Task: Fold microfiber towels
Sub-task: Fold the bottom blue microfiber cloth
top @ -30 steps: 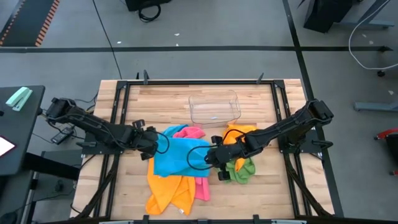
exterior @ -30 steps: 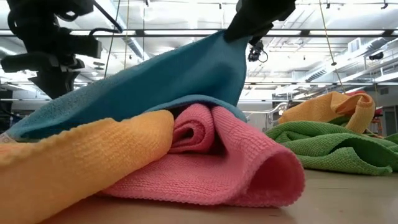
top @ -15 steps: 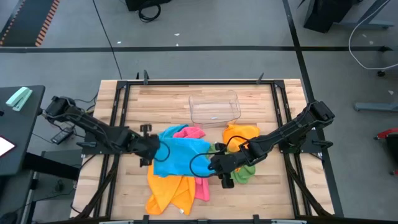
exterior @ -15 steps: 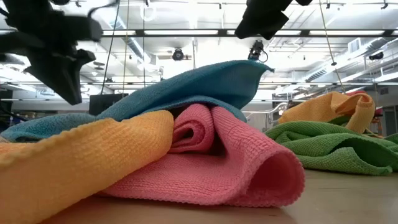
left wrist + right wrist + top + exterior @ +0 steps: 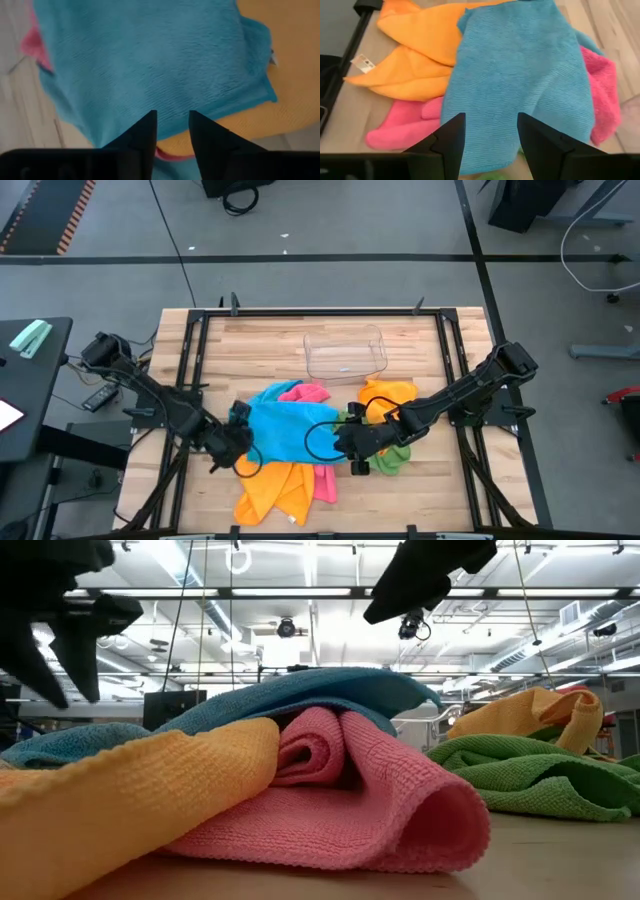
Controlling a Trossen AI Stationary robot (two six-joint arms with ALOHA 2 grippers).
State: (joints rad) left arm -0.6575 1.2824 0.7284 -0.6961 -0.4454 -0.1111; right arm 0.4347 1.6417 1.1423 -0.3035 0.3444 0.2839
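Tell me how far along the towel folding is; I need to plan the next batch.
Early. No towel is neatly folded. The blue towel lies spread on top of the pile, with both the left gripper and right gripper open at its edges, holding nothing. Still left: the orange towel and pink towel crumpled beneath it, plus the green towel and a second orange towel bunched alongside.

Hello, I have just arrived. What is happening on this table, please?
Two dark robot arms are working on a pile of soft microfiber towels on a wooden table. The blue towel lies spread on top of an orange towel and a pink towel. The left gripper and the right gripper are both open and hold nothing, one at each side of the blue towel. A second orange towel and a green towel lie to the right. A clear plastic tray stands behind.
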